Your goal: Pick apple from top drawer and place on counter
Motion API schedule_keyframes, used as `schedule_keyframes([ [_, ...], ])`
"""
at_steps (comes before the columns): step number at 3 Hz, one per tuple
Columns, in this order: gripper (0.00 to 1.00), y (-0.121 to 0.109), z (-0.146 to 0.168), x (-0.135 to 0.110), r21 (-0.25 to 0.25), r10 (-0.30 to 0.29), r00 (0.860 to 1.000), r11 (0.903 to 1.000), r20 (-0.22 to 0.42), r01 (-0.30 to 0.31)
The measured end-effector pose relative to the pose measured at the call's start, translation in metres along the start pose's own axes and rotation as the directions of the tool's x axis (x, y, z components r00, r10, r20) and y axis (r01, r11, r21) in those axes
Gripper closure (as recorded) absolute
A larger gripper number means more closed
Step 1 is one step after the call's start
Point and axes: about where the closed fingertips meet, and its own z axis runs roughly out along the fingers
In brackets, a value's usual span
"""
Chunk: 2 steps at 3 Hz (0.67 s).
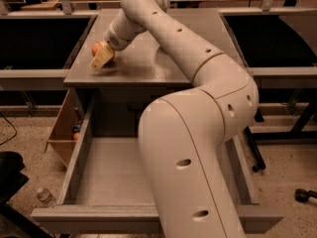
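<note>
The apple (96, 48), small and red-orange, is at the left side of the grey counter (148, 63), low over or on its surface. My gripper (101, 56) is at the apple, its tan fingers (100, 59) around it and hiding most of it. The top drawer (114, 177) is pulled wide open below the counter; the part of its grey floor that shows is bare. My large white arm covers the drawer's right half.
Dark recessed bays (34, 38) flank the counter on both sides. A wooden box (64, 128) stands on the floor left of the drawer. A plastic bottle (43, 196) lies on the speckled floor. A dark caster wheel is at the far right.
</note>
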Motion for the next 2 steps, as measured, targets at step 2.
schedule_keyframes([
  [2, 0.00, 0.004, -0.020, -0.016, 0.020, -0.041, 0.994, 0.9990, 0.097, 0.040],
])
